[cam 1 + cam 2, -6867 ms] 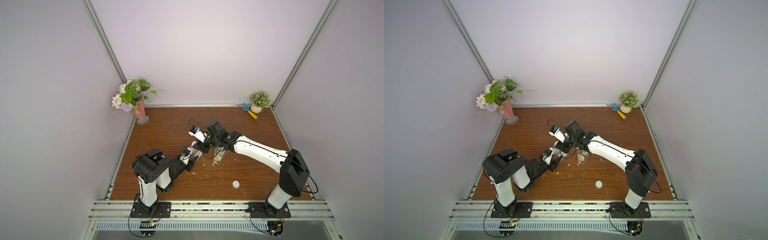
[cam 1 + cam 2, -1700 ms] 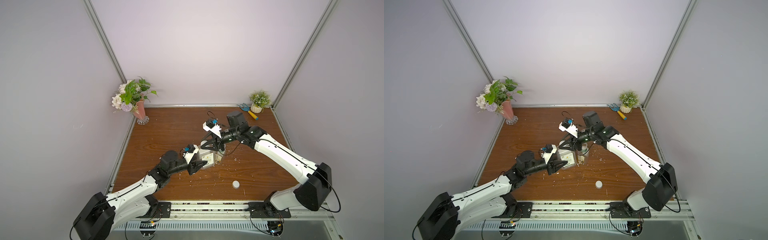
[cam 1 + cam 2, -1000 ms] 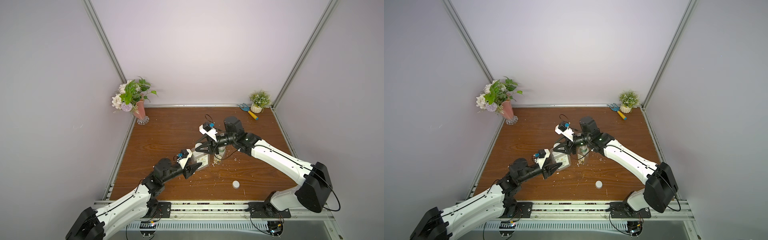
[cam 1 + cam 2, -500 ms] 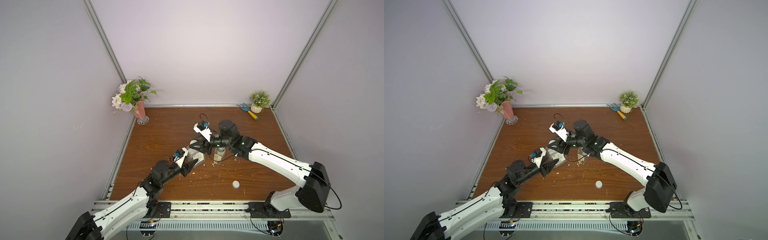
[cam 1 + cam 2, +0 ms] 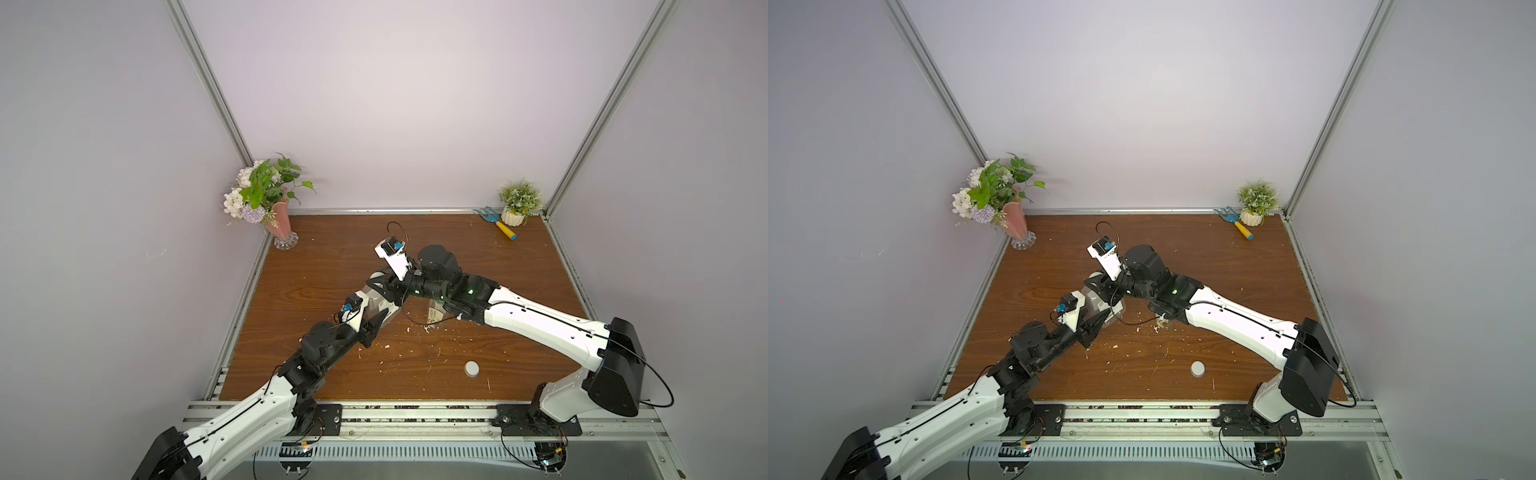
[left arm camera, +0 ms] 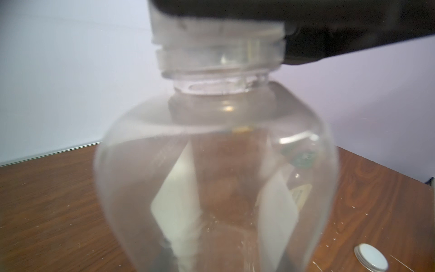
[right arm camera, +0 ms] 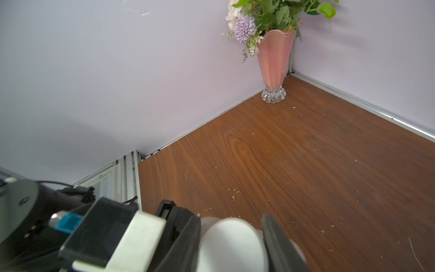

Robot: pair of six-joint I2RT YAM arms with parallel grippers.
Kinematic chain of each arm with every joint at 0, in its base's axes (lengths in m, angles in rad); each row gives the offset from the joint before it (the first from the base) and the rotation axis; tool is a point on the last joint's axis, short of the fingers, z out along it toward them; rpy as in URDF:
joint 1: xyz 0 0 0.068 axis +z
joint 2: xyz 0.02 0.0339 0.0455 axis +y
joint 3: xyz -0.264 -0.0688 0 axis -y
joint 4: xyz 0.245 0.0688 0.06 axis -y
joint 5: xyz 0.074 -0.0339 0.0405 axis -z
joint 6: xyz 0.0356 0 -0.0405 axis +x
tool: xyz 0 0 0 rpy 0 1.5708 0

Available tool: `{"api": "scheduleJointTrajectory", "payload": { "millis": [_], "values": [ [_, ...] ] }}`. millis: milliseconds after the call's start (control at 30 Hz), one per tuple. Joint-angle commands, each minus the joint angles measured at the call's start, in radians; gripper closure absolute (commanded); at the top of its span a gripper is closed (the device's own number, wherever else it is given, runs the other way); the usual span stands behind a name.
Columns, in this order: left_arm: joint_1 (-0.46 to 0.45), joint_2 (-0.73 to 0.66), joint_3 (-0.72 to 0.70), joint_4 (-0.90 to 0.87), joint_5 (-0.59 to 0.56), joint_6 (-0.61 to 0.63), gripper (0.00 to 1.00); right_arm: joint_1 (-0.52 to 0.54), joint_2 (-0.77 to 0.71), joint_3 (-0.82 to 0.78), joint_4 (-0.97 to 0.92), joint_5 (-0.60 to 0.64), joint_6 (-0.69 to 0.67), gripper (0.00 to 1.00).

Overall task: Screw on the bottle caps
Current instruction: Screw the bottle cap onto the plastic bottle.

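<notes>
Gripping the squarish bottle [image 6: 211, 179] is the left tool [image 5: 375, 315] — right tool [image 7: 233, 235] pinches the cap [image 7: 230, 249] atop it.

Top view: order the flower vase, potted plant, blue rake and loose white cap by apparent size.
1. flower vase
2. potted plant
3. blue rake, similar length but thinner
4. loose white cap

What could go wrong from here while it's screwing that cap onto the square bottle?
1. The right gripper holds the cap on the squarish bottle, but neck threads show below it; it may seat crooked.
2. The left gripper grips the smooth clear body, so the bottle might spin with the cap.
3. The second bottle stands just under the right arm; a twist could topple it.
</notes>
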Motion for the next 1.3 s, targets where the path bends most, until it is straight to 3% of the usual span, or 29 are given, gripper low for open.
{"api": "scheduleJointTrajectory", "payload": {
  "millis": [0, 300, 467, 633, 900, 1267],
  "values": [
    [-0.029, -0.039, 0.034, 0.246, -0.054, 0.093, 0.99, 0.054, 0.077, 0.035, -0.150, 0.214, 0.153, 1.00],
    [-0.031, -0.044, 0.030, 0.264, -0.086, 0.090, 0.99, 0.151, 0.208, 0.213, -0.282, 0.470, 0.274, 1.00],
    [-0.031, -0.041, 0.032, 0.263, -0.085, 0.089, 0.99, 0.179, 0.279, 0.298, -0.345, 0.502, 0.309, 1.00],
    [-0.031, -0.044, 0.019, 0.248, -0.054, 0.085, 0.99, 0.174, 0.252, 0.311, -0.347, 0.487, 0.271, 0.55],
    [-0.032, -0.018, 0.019, 0.234, 0.011, 0.082, 0.99, 0.089, 0.085, 0.270, -0.316, 0.338, 0.134, 0.15],
    [-0.029, 0.046, 0.036, 0.236, 0.080, 0.068, 0.99, -0.167, -0.161, 0.112, -0.197, -0.190, 0.034, 0.10]
  ]
}}
